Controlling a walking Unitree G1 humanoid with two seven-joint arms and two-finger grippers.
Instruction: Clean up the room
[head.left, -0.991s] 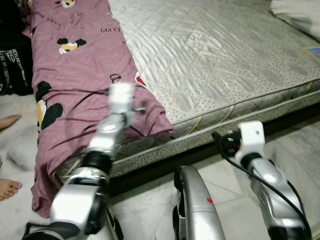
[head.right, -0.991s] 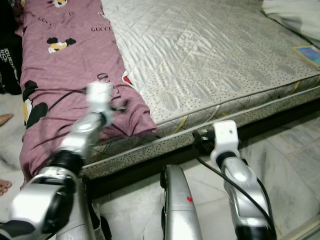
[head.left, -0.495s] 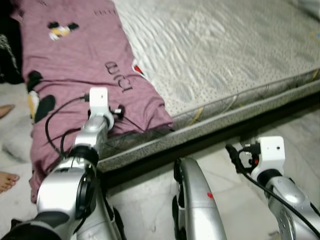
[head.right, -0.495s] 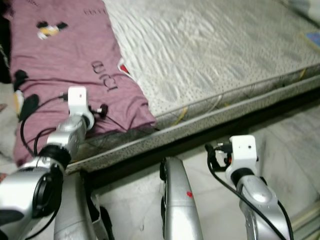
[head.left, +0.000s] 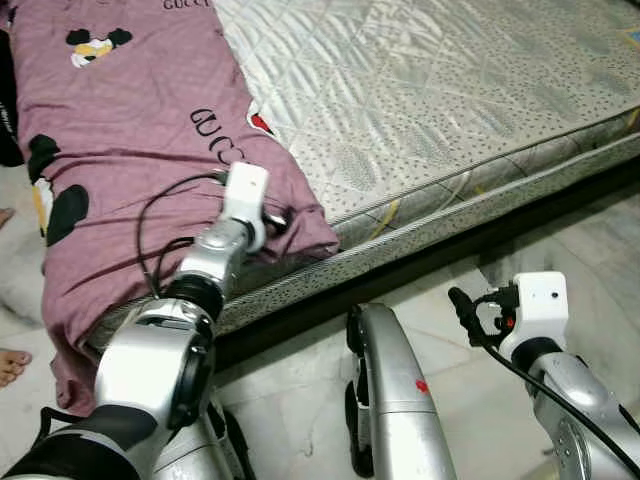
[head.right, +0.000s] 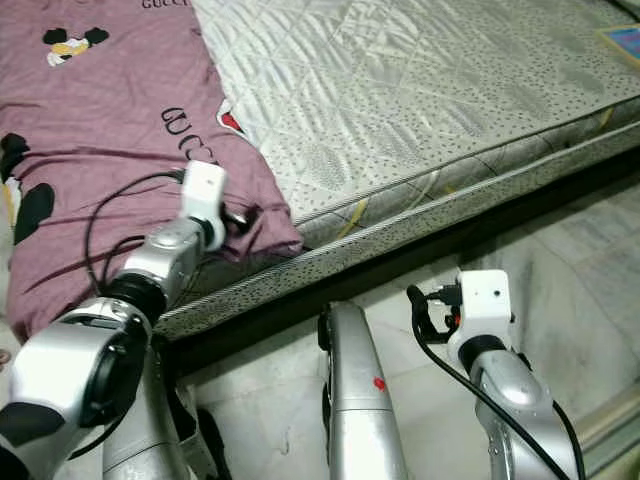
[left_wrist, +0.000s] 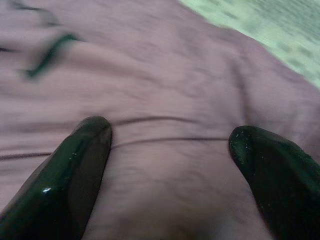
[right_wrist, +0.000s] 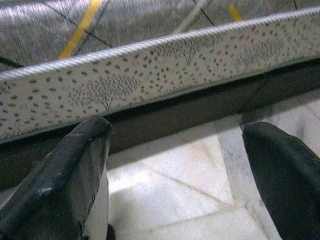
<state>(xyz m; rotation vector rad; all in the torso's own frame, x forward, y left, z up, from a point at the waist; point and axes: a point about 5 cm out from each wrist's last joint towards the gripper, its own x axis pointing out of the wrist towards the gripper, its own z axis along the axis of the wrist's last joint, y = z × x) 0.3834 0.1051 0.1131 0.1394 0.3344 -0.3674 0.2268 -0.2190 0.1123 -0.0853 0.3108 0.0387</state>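
A mauve bedsheet (head.left: 130, 130) printed with cartoon mice and lettering lies along the left side of the mattress (head.left: 450, 90) and hangs over its front edge. My left gripper (head.left: 277, 216) rests on the sheet near its lower right corner. In the left wrist view the left gripper (left_wrist: 170, 150) is open, with the mauve cloth lying flat between its black fingers (left_wrist: 75, 165). My right gripper (head.left: 462, 300) hangs open over the floor in front of the bed. In the right wrist view the right gripper (right_wrist: 182, 150) faces the mattress's dotted side band (right_wrist: 150, 75).
The silver-grey quilted mattress sits low on a dark base above pale marble floor (head.left: 600, 240). A person's bare foot (head.left: 10, 365) is on the floor at the far left. Something dark (head.left: 5, 120) lies beside the sheet at the left edge.
The camera has shifted. My right gripper has dropped from the mattress's edge to lower over the floor. My left gripper has come down to the sheet near its corner.
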